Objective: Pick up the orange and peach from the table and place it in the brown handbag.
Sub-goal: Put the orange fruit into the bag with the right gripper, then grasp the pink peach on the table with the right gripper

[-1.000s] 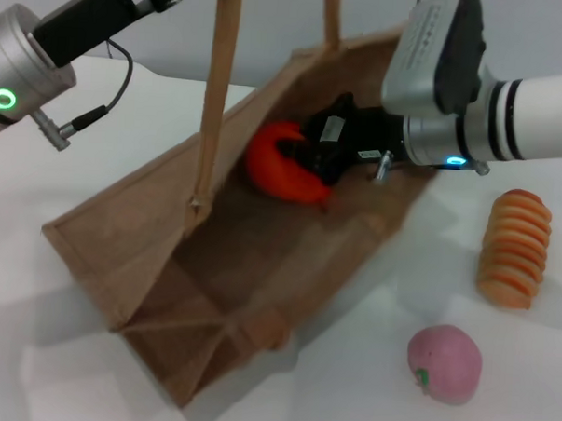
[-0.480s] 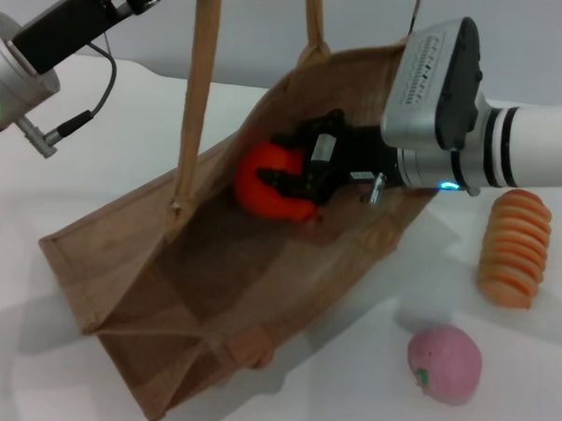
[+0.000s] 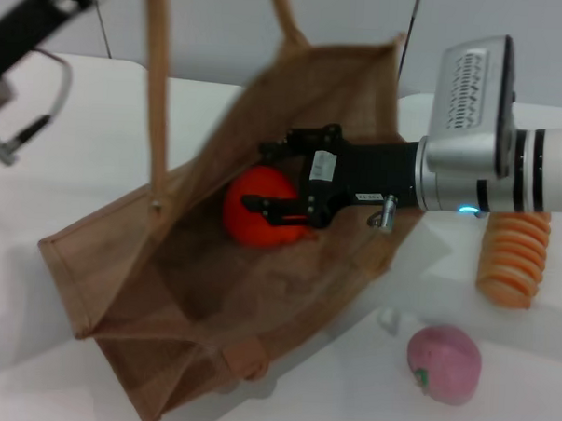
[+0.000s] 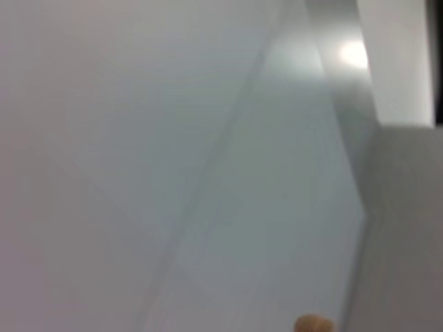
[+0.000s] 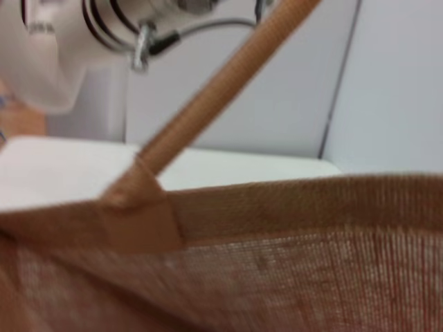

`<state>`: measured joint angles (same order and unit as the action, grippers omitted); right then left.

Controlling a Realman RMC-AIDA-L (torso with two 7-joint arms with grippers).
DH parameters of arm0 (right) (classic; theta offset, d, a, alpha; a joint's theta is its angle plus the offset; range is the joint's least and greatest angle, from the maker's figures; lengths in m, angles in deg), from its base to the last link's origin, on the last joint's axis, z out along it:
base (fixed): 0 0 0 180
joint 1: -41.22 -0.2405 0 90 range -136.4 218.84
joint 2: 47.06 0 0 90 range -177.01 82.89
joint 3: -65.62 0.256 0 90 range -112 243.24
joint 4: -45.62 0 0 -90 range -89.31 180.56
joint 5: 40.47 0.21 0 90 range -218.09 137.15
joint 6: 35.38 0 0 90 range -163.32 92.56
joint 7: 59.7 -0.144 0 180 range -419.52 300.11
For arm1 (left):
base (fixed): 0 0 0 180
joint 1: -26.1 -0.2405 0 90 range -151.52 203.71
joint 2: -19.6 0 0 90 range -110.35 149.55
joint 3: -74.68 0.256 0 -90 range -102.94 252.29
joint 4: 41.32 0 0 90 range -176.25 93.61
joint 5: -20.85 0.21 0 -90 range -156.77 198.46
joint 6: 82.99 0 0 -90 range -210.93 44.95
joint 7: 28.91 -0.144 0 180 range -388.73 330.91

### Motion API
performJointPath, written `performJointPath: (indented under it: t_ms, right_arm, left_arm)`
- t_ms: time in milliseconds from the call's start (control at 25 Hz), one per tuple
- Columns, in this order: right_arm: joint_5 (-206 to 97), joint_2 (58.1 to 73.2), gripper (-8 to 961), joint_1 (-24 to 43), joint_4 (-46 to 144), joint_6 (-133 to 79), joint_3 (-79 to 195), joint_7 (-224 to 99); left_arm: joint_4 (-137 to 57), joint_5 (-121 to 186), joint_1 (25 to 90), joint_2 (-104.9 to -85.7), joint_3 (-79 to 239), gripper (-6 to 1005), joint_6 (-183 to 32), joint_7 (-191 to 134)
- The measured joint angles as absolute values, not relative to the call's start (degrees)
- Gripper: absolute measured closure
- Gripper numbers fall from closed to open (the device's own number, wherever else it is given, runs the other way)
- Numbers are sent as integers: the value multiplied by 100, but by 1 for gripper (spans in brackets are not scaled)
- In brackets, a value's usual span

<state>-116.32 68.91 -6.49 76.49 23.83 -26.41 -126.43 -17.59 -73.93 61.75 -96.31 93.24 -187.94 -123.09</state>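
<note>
Orange (image 3: 260,208) inside the brown handbag (image 3: 258,312), right gripper (image 3: 280,181) spread around it.

Head view: the bag lies tilted and open on the white table (image 3: 97,147), its handles (image 3: 156,93) pulled upward toward the left arm (image 3: 28,27), whose gripper is out of frame, so I cannot tell whether it is clenched. The right gripper reaches into the bag's mouth, fingers (image 3: 274,204) apart, one across the orange's front and one above it. The peach (image 3: 444,363) sits on the table outside the bag, near a ridged sliced loaf (image 3: 513,256). Left wrist view: only pale blurred wall, with a small tan tip at the edge. Right wrist view: the bag's woven rim (image 5: 277,200) and one handle (image 5: 208,104) close up, the left arm (image 5: 76,34) beyond.
</note>
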Motion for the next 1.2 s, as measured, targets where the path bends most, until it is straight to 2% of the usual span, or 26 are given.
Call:
performJointPath:
  t_ms: [160, 320, 360, 560, 760, 1200]
  right_arm:
    - [-11339, 6795, 256, -482, 7690, 2868, -2539, -12633]
    - [-11271, 6540, 256, -79, 7660, 3555, -1984, -12634]
    - [-11271, 6540, 256, -79, 7660, 3555, -1984, -12634]
    - [-11300, 6254, 256, 233, 7600, 3719, -1889, -12795]
    - [-11700, 6061, 256, 298, 7347, 3839, -1910, -13329]
    - [-13237, 5928, 256, 275, 7283, 3860, -1727, -14642]
  left_arm:
    - [-1752, -7354, 5932, -9595, 8729, 877, -18842, -12318]
    - [-1752, -7333, 5709, -9594, 8397, 877, -18734, -12450]
    - [-1752, -7333, 5709, -9594, 8397, 877, -18734, -12450]
    - [-1752, -7336, 5567, -9595, 8285, 877, -18573, -12530]
    - [-1752, -7333, 5550, -9596, 8281, 877, -18438, -12566]
    - [-1750, -7322, 5545, -9589, 8279, 877, -18192, -12568]
